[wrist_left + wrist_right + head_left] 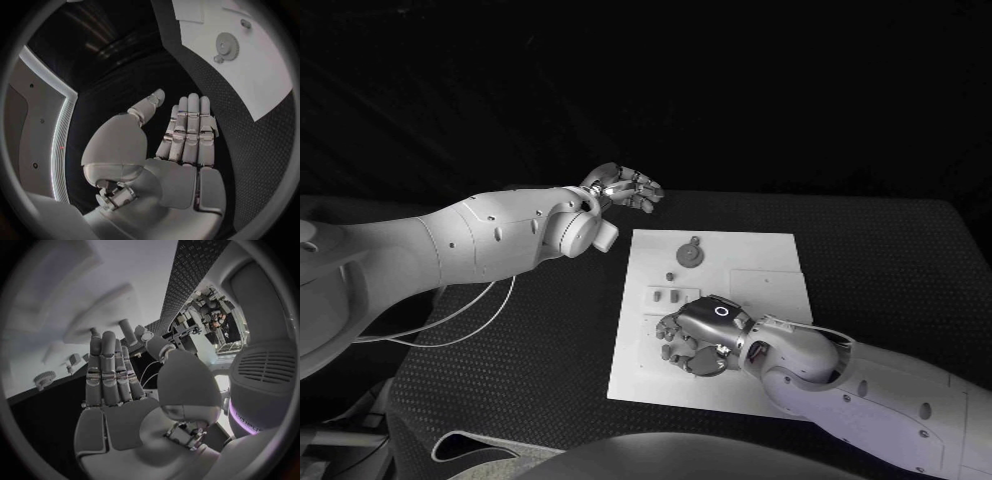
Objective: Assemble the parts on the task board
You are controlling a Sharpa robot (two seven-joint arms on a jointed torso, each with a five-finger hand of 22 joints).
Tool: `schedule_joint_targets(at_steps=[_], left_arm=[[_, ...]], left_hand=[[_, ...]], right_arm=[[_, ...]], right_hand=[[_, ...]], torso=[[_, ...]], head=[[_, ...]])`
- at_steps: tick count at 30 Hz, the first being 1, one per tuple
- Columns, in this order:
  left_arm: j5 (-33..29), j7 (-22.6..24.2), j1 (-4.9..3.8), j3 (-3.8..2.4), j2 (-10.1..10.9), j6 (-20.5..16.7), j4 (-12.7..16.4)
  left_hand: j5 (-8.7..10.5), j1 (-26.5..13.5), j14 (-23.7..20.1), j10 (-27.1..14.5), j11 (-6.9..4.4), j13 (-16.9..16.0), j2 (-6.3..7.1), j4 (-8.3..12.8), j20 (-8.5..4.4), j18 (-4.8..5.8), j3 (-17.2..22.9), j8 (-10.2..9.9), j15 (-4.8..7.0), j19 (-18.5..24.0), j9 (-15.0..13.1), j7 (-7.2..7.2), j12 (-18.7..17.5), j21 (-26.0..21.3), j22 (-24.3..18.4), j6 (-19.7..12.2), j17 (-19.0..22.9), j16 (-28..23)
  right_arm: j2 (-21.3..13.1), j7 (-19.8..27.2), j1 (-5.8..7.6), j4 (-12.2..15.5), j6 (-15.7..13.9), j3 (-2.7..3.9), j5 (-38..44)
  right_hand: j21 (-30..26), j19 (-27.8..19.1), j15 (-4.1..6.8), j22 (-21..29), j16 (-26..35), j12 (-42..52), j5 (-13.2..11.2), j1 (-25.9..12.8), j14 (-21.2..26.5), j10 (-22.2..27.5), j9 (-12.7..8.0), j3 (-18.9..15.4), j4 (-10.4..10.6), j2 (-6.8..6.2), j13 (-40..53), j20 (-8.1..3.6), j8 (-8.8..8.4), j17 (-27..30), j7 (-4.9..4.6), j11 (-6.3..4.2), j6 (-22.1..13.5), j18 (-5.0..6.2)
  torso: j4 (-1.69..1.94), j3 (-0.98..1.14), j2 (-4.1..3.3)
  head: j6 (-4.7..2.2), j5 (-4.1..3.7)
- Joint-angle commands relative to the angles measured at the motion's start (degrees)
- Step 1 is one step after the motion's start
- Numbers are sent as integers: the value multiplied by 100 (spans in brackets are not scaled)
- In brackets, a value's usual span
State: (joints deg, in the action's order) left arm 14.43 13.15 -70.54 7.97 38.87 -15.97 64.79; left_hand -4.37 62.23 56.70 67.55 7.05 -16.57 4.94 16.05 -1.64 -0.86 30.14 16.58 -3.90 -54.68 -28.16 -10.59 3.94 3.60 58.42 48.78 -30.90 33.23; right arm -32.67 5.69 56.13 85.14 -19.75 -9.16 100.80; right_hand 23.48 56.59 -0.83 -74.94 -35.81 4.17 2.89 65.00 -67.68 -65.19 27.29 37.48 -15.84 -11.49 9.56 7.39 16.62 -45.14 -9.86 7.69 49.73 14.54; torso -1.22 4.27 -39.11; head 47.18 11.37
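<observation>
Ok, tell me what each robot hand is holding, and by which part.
Nothing. The left robot hand is flat and empty beside the white task board; the right robot hand is empty over it.

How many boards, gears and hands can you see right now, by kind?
Task board: 1
Gears: 2
Hands: 2 (left hand, right hand)
Total: 5
The smaller parts beside the right hand are not in this count.

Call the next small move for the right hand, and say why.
Probably lower the right hand a little and close its fingers on a small part near it. It hovers over the task board's near half, fingers apart, holding nothing. The left hand sits off the board, also open.
</observation>
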Motion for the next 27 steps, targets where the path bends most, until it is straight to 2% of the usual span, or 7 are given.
schedule_joint_targets(at_steps=[1,7,10,13,19,20,27], left_arm=[[-29,55,-8,-5,20,65,-4],[-30,65,-8,-5,43,54,-30],[-30,71,-7,-4,22,60,-60],[-32,73,-6,-4,9,65,-94],[-33,69,-3,-2,-14,77,-145],[-33,71,0,-1,-20,87,-155],[-33,74,28,0,3,121,-158]], left_hand=[[-16,-58,24,-30,-19,9,15,-7,-1,31,-37,40,-11,-23,9,-5,6,25,-9,-45,-7,-27],[-15,-59,24,-30,-18,9,17,-7,-1,31,-38,41,-12,-22,9,-5,6,25,-11,-44,-9,-30],[-15,-60,24,-30,-18,9,18,-7,-1,31,-39,42,-12,-22,9,-5,7,25,-12,-43,-10,-31],[-15,-61,24,-29,-19,9,17,-7,-1,31,-39,43,-12,-21,9,-4,7,25,-13,-42,-11,-32],[-15,-62,24,-28,-19,10,17,-9,0,32,-39,44,-13,-20,9,-3,8,25,-14,-40,-13,-35],[-15,-63,24,-28,-19,10,18,-9,0,32,-40,45,-13,-20,9,-3,8,25,-15,-40,-14,-35],[-14,-79,21,-30,-18,12,22,-15,3,34,-48,46,-15,-16,10,-4,7,24,-20,-41,-20,-45]], right_arm=[[-131,372,158,162,-345,72,-834],[-542,396,646,528,-37,245,-2009],[-757,196,825,565,460,332,-2160],[-916,-68,1018,445,832,335,-2537],[-1305,-204,1121,374,876,334,-3541],[-1421,-413,1148,415,1102,334,-3753],[-1771,-1493,1224,788,2265,330,-3907]], right_hand=[[60,16,-25,-135,-60,9,-5,-61,-45,28,-5,1,102,-10,-7,-3,-17,-12,9,-19,-56,46],[244,196,143,-148,-317,286,-2,-273,-230,-396,-5,-122,259,173,171,-108,31,-119,-16,-203,-1,46],[394,323,276,-162,-569,571,3,-247,-345,-757,39,-192,211,262,418,-165,112,-246,22,-348,113,46],[730,322,417,-150,-1338,1188,-31,-235,-100,-557,148,-292,149,329,1484,-252,165,-733,85,-474,117,46],[1430,660,546,-160,-2755,3175,60,-429,-312,-350,301,-419,394,242,3653,-447,246,-1469,249,-697,256,46],[1794,704,599,-156,-3269,4100,51,-550,-211,163,403,-361,512,272,4628,-578,257,-1718,322,-723,271,46],[2022,719,641,-158,-3504,4572,-3,-848,-220,187,491,-388,734,261,5023,-603,279,-1773,296,-715,303,46]], torso=[[-4,5,2],[-19,11,4],[-23,10,8],[-26,8,13],[-41,16,26],[-32,20,24],[-62,30,29]], head=[[-49,-53],[-181,-176],[-233,-219],[-336,-321],[-453,-423],[-478,-475],[-574,-625]])
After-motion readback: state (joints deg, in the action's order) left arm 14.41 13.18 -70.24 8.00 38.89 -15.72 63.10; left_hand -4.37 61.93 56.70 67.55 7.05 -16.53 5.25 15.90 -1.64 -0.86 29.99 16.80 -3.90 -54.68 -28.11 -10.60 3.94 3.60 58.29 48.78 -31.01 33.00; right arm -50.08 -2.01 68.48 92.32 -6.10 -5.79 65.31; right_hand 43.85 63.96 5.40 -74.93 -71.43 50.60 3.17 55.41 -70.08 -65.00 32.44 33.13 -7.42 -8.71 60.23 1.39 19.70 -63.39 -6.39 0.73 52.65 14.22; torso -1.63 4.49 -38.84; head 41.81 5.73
